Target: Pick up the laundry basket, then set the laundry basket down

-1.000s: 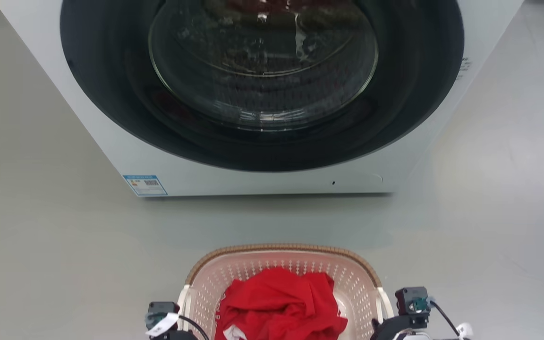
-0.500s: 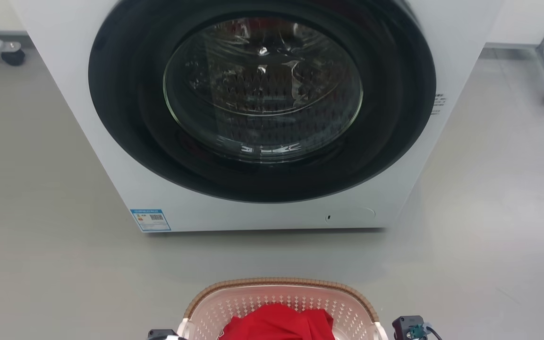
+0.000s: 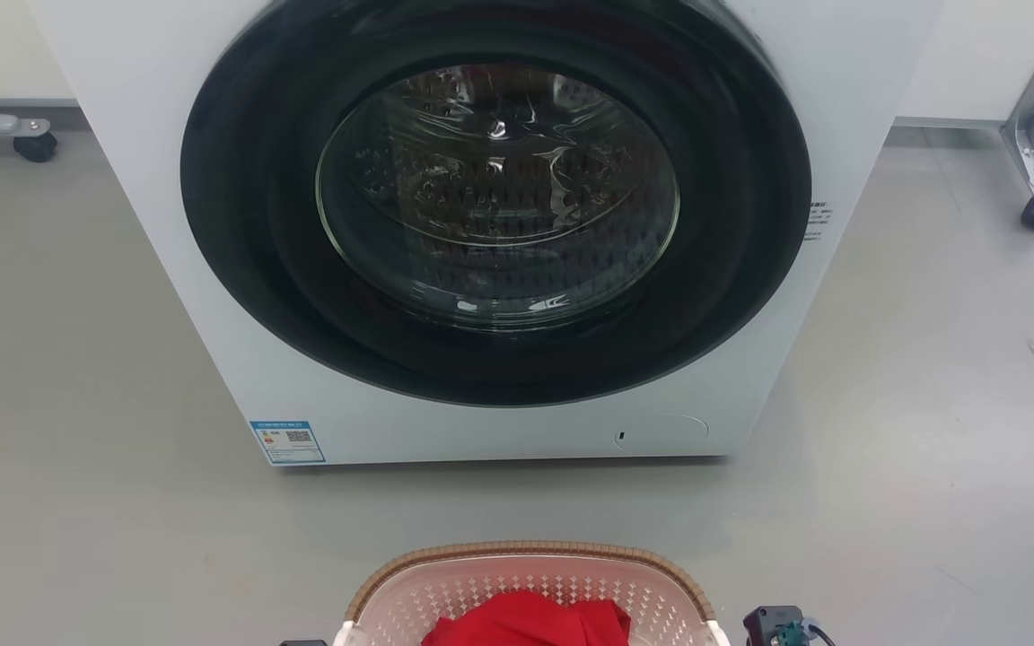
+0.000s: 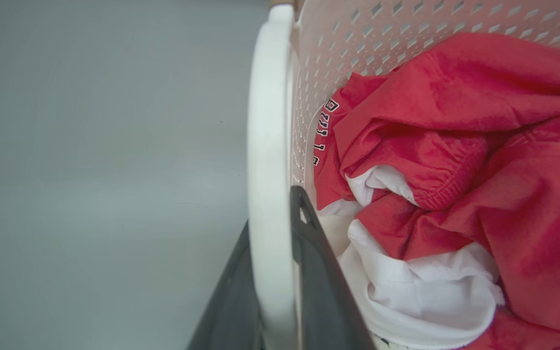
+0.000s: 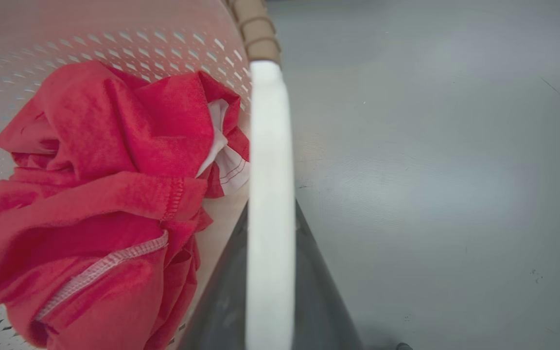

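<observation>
Handles [image 4: 268, 121] of laundry basket [image 3: 526, 548] being clamped by left gripper [image 4: 272, 214], right gripper [image 5: 271, 209]; pick-up judged under way, set-down being awaited.

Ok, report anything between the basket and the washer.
Nothing visible does: plain grey floor separates the laundry basket from the washer, and the left tool and right tool each straddle a white handle.

Bright, even light glints on the washer door glass [image 3: 499, 193] near twelve o'clock; the close laundry basket handle [image 5: 270, 194] blurs.
</observation>
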`<state>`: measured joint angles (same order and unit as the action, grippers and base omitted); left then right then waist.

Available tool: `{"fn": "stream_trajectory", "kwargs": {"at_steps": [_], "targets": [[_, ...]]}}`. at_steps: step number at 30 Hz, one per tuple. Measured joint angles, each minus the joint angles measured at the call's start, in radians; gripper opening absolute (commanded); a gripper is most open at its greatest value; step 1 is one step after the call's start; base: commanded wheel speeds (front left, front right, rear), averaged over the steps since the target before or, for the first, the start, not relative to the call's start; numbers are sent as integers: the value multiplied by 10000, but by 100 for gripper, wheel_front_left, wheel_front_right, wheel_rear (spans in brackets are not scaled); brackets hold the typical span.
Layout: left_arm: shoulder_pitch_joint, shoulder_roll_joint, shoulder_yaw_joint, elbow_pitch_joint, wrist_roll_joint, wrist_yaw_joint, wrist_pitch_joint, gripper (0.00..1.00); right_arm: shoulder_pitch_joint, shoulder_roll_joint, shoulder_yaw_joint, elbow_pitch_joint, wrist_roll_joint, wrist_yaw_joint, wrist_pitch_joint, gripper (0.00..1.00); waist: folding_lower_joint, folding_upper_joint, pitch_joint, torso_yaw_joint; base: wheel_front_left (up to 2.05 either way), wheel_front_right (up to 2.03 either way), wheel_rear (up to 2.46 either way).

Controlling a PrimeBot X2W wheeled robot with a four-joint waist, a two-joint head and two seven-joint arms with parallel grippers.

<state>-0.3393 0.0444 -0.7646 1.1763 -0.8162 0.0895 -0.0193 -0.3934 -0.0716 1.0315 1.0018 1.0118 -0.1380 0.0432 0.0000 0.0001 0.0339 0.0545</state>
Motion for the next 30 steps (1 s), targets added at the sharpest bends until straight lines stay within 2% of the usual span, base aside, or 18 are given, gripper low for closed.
{"fn": "stream_trajectory", "kwargs": {"at_steps": [30], "targets": [[-6,12,-221,54,-359,73,-2,0,-73,-4,560,90,633,0,-46,0,0,0,37,7,0,0,0]]}}
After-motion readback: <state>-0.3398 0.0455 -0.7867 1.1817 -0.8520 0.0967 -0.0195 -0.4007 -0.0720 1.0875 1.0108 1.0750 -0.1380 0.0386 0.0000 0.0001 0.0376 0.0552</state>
